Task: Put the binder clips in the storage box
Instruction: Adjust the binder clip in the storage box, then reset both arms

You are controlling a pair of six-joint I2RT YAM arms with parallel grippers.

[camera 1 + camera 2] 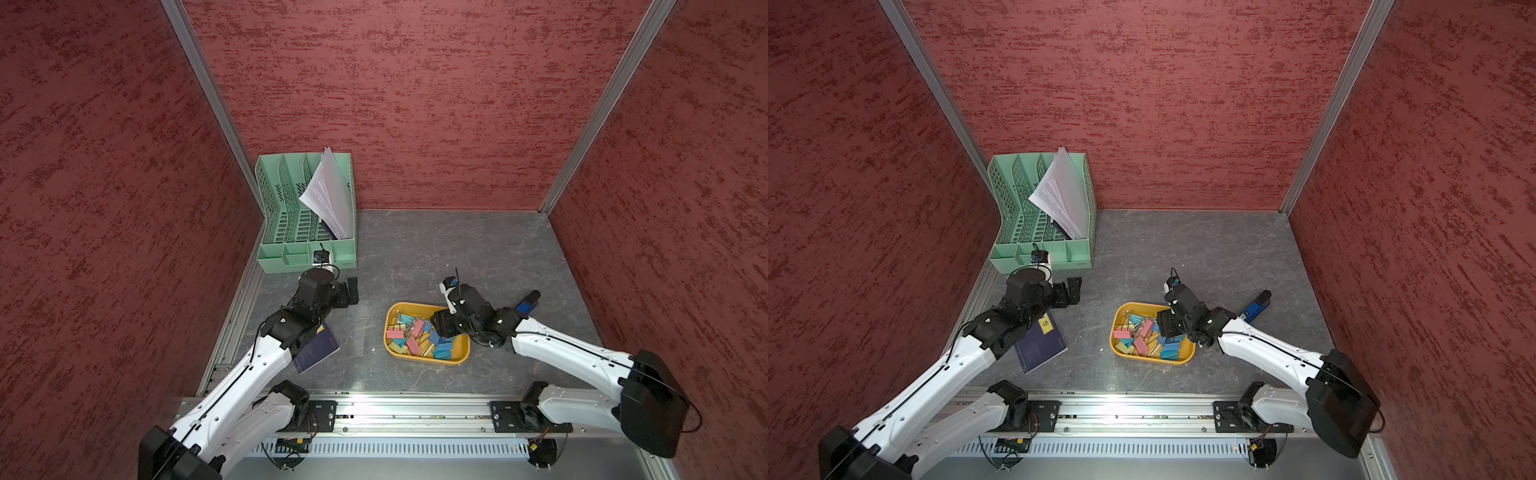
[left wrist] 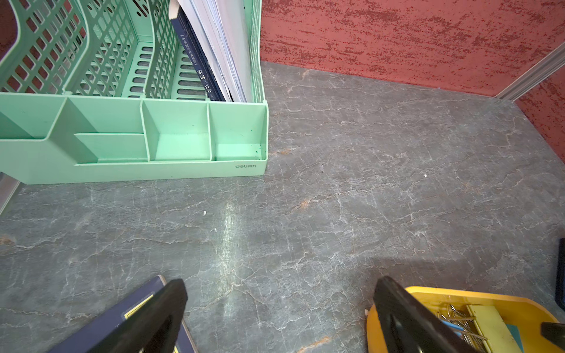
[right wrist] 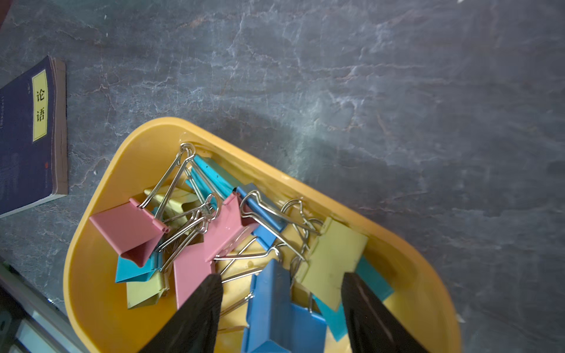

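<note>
Right jaws over storage box, spread, gripping nothing; binder clips directly beneath. Left jaws at box's 10 o'clock, wide open, empty, farther.

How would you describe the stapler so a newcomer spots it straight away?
Find the yellow storage box near the middle of the grey table. To its right, behind the right arm reaching over the box, lies the stapler: a slim blue-and-black bar alone on the table, unlike the small pastel binder clips heaped in the box.
</note>
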